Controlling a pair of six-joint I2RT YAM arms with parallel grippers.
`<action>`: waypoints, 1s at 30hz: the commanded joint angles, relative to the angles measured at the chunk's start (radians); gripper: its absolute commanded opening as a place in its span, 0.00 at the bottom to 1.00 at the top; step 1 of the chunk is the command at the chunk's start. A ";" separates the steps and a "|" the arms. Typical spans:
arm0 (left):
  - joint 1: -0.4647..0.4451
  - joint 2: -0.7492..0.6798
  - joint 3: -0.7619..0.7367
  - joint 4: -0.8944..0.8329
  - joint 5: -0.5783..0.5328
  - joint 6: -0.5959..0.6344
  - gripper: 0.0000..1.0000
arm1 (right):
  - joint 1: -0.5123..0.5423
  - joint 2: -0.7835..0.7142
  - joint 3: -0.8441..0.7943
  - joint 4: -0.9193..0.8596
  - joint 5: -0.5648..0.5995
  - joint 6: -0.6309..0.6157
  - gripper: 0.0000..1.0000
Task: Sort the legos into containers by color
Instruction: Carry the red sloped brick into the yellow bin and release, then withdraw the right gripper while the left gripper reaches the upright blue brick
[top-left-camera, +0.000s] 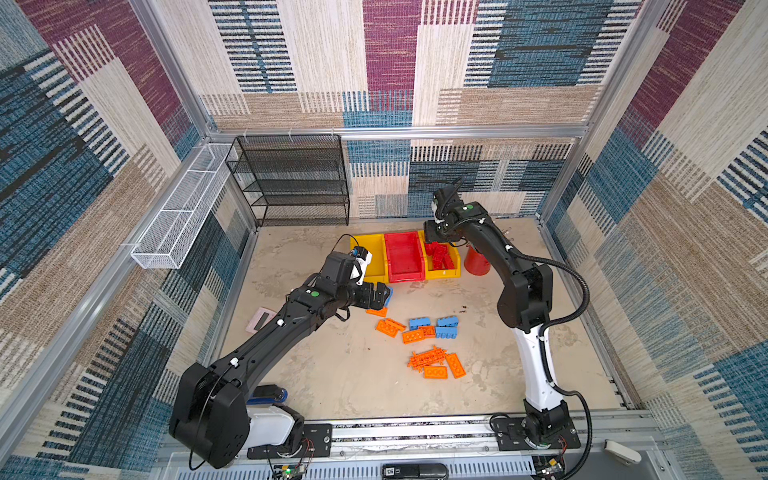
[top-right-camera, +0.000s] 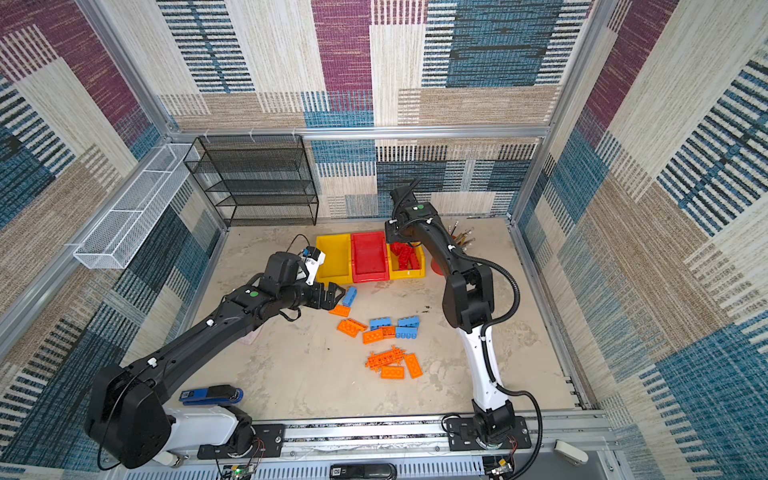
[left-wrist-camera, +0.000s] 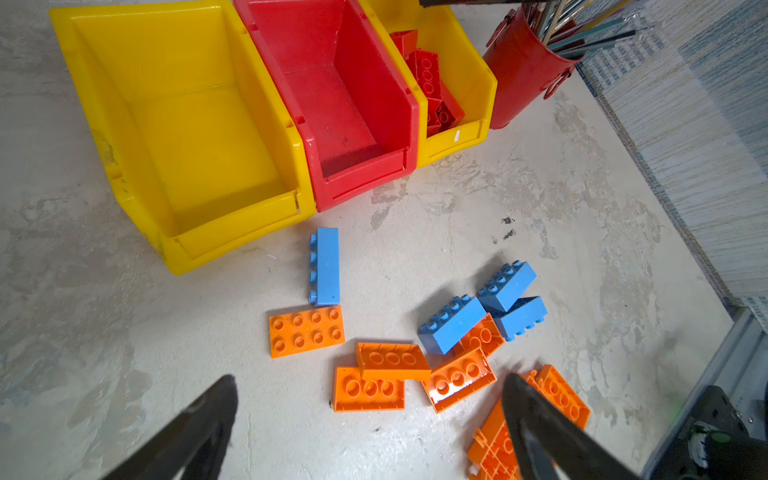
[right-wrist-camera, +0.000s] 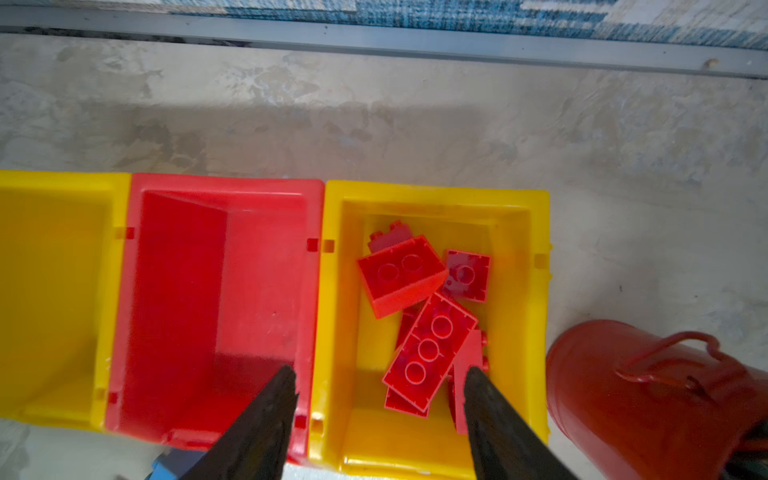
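Three containers stand in a row: a yellow bin (left-wrist-camera: 124, 174), a red bin (left-wrist-camera: 361, 183) and a second yellow bin (right-wrist-camera: 436, 192). Several red legos (right-wrist-camera: 401, 274) lie in that second yellow bin. My right gripper (right-wrist-camera: 380, 378) hangs open above it, with nothing between its fingers. On the floor in front lie several orange legos (top-left-camera: 388, 327), a toothed orange plate (top-left-camera: 428, 357) and several blue legos (top-left-camera: 419, 322). My left gripper (left-wrist-camera: 370, 386) is wide open and empty, low over the floor. Just beyond it are a blue brick on its side (left-wrist-camera: 325, 266) and an orange brick (left-wrist-camera: 306, 330).
A red pencil cup (right-wrist-camera: 648, 395) stands right of the bins. A black mesh rack (top-left-camera: 291, 183) stands at the back wall and a white wire rack (top-left-camera: 183, 212) hangs on the left wall. A pink calculator (top-left-camera: 261, 319) and a blue stapler (top-right-camera: 212, 395) lie near the left arm.
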 joint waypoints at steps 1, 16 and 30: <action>-0.002 -0.005 -0.018 0.025 0.035 -0.024 0.99 | 0.001 -0.107 -0.094 0.008 -0.084 -0.020 0.81; -0.025 0.014 -0.080 -0.002 0.091 -0.057 0.99 | 0.044 -0.832 -1.014 0.196 -0.233 0.122 0.99; -0.026 0.350 0.196 -0.153 -0.018 0.066 0.97 | 0.045 -1.064 -1.192 0.247 -0.259 0.219 0.99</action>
